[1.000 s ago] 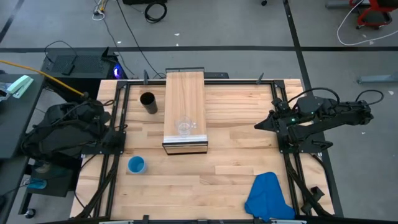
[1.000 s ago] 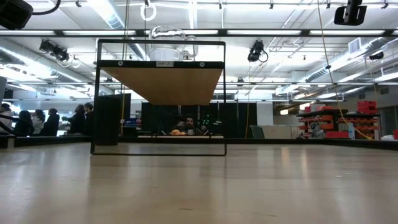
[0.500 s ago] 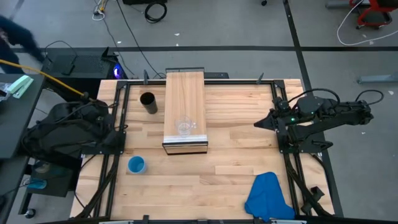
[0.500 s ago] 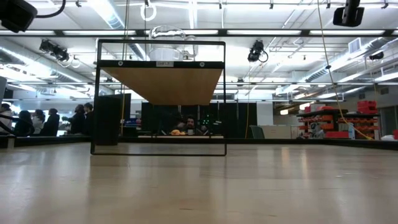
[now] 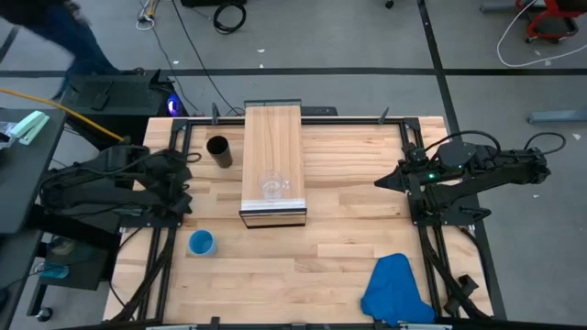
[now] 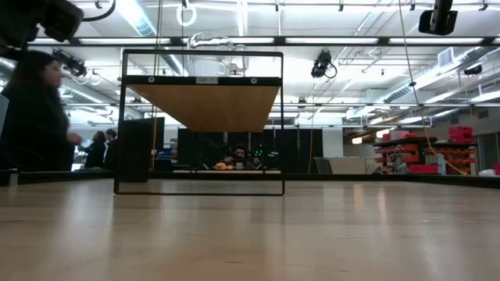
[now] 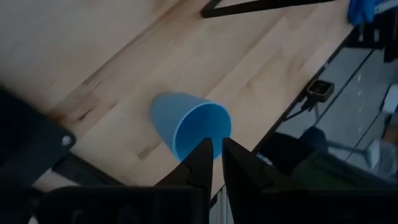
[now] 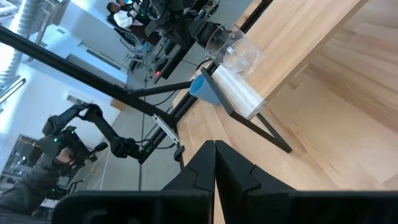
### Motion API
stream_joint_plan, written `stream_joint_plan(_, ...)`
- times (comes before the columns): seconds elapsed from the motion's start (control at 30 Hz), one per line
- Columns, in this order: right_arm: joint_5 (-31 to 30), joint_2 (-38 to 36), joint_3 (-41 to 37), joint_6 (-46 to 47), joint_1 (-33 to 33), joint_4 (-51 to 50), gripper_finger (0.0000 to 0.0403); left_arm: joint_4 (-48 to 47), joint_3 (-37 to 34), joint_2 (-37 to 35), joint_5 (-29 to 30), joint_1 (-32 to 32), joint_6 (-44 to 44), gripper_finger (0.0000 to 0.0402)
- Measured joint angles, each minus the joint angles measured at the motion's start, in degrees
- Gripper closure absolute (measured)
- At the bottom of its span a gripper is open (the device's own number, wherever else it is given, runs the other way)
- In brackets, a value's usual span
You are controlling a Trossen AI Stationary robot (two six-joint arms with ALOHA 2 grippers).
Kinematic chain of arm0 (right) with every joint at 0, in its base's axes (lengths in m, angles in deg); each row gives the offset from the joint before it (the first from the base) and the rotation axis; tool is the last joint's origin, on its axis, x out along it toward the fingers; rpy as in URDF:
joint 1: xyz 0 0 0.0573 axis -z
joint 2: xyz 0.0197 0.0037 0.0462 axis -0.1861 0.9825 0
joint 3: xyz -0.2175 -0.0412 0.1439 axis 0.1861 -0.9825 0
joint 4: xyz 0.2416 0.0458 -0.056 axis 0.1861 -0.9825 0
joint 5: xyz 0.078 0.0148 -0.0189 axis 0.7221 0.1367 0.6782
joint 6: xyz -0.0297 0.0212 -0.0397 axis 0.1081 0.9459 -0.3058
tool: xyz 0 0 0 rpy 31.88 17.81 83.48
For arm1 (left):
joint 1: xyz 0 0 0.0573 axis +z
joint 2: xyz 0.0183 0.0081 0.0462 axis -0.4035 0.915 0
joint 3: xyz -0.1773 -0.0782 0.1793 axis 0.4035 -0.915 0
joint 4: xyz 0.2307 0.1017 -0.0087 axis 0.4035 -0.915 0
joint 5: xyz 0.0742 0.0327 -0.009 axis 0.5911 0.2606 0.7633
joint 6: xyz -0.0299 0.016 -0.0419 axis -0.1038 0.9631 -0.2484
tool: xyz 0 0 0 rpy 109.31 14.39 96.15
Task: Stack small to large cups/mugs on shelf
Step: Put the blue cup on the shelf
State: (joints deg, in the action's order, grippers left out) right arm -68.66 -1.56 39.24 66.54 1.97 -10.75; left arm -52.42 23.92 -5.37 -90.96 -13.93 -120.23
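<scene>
The clear glass mug (image 5: 272,186) stands on the near end of the raised light-wood shelf (image 5: 272,137); it also shows atop the shelf in the low view (image 6: 209,55) and in the right wrist view (image 8: 233,50). The black cup (image 5: 218,149) stands on the table left of the shelf. The bright-blue cup (image 5: 201,243) stands mouth up near the table's left near corner. My left gripper (image 5: 186,191) hovers just behind and left of the blue cup (image 7: 189,127), its fingers a narrow gap apart (image 7: 216,152). My right gripper (image 5: 378,185) waits shut at the table's right side (image 8: 215,149).
A blue cloth (image 5: 396,291) lies at the table's near right corner. Black frame rails run along both table sides (image 5: 170,183). A person (image 6: 31,117) passes behind the table's far left. Bare wood lies between shelf and right arm.
My left arm has swung out from its folded place at the table's left edge, reaching right over the table toward the blue cup. A person has walked into view beyond the far left corner. The cups, shelf and right arm have stayed still.
</scene>
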Motion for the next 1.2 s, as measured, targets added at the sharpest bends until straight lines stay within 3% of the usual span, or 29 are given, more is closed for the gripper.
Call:
stream_joint_plan(0.27,0.0,0.0,0.0,0.0,0.0,-0.3,0.0387,2.2,0.0,6.6,5.4,-12.9,-5.3,0.0367)
stream_joint_plan(0.73,0.0,0.0,0.0,0.0,0.0,-0.3,0.0387,3.5,0.0,15.5,19.2,-39.2,-27.8,0.0373)
stream_joint_plan(0.93,0.0,0.0,0.0,0.0,0.0,-0.3,0.0387,4.6,0.0,20.4,23.5,-44.6,-31.8,0.0379)
stream_joint_plan(1.2,0.0,0.0,0.0,0.0,0.0,-0.3,0.0387,4.4,0.0,25.4,25.1,-46.5,-34.2,0.0383)
